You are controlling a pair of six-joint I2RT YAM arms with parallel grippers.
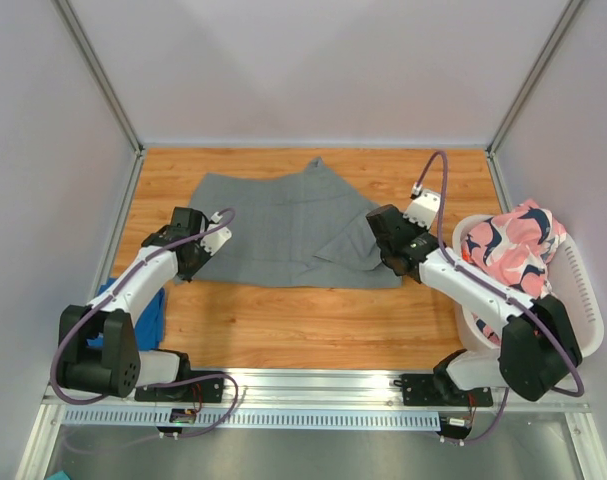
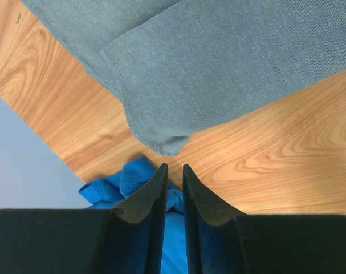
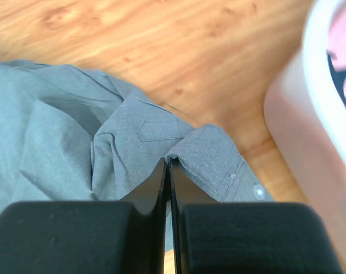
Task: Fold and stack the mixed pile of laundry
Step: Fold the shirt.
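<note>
The long grey cloth garment (image 1: 273,225) lies spread across the far middle of the wooden surface (image 1: 313,320), with the right jaws closed on a raised fold at its near right corner. The left jaws stand slightly apart, empty, near the bright blue cloth garment (image 2: 133,180) at the left edge. The pink patterned cloth garment (image 1: 508,250) lies in the white slotted plastic basket (image 1: 583,290) at the right edge.
</note>
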